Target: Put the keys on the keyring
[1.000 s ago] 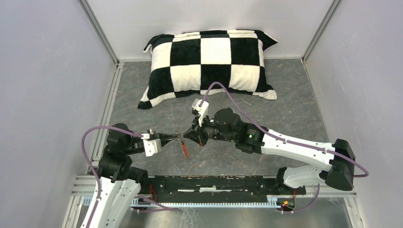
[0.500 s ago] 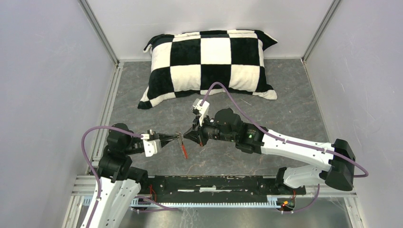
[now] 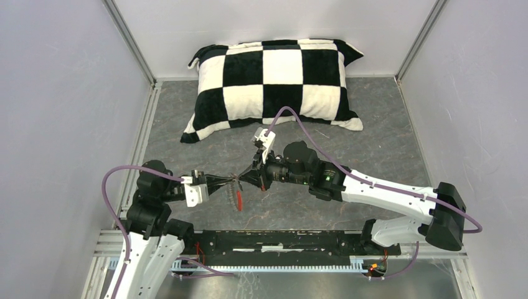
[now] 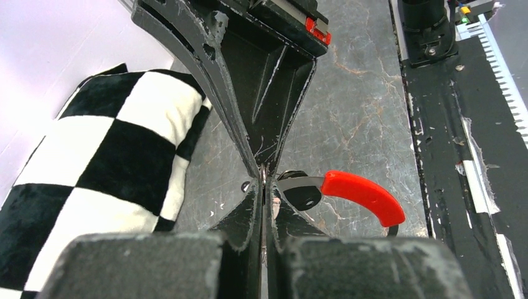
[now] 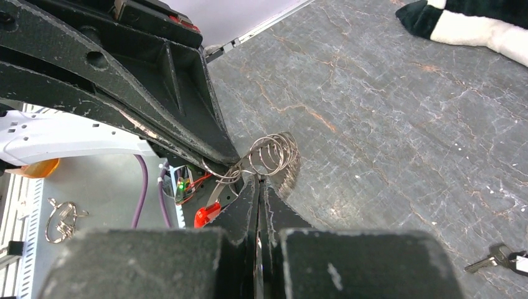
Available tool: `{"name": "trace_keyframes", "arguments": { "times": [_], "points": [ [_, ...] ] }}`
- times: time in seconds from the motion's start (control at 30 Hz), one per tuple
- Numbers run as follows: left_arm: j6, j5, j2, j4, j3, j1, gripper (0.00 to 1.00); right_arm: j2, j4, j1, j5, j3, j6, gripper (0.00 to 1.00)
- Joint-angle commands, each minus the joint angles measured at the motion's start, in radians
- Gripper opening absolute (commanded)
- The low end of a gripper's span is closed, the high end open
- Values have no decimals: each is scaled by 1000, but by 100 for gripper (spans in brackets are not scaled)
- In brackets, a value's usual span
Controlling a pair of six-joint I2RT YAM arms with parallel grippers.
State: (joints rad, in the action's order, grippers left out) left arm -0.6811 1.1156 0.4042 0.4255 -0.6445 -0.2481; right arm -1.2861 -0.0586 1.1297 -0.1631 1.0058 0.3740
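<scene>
Top external: left claw [image 3: 233, 181] and right claw [image 3: 245, 179] meet tip to tip, both clamped on keyring [image 3: 238, 199]; best hold it steady, ease one end free before fetching a key [image 5: 495, 258].

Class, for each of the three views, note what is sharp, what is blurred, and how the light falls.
Top view: soft, even light, no glare, the pillow sharp. Left wrist view: the camera's jaws at the bottom edge are blurred, the red sleeve of the keyring crisp. Right wrist view: the near jaws blurred, the keyring's wire coil in focus.
</scene>
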Motion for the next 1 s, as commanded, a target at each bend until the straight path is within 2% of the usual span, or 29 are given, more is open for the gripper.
{"name": "trace_keyframes", "arguments": {
  "times": [0.0,0.13,0.27,0.37,0.5,0.7,0.97],
  "points": [
    [39,87,8,-17,-54,1,2,-1,-51,-9,-9,-22,13,1],
    [52,90,17,-17,-64,1,2,9,-57,-9,-34,-26,1,1],
    [70,90,25,-22,-69,1,2,59,-20,-12,-26,-24,-56,22],
    [168,87,25,-105,-54,1,2,109,23,-16,-12,-19,-111,36],
    [272,97,37,-189,-52,1,2,166,103,-22,4,2,-184,48],
    [385,118,70,-251,-67,1,2,196,124,-27,-61,48,-272,52],
    [536,128,107,-351,-77,1,2,112,80,-28,-224,133,-357,53]
  ]
}}
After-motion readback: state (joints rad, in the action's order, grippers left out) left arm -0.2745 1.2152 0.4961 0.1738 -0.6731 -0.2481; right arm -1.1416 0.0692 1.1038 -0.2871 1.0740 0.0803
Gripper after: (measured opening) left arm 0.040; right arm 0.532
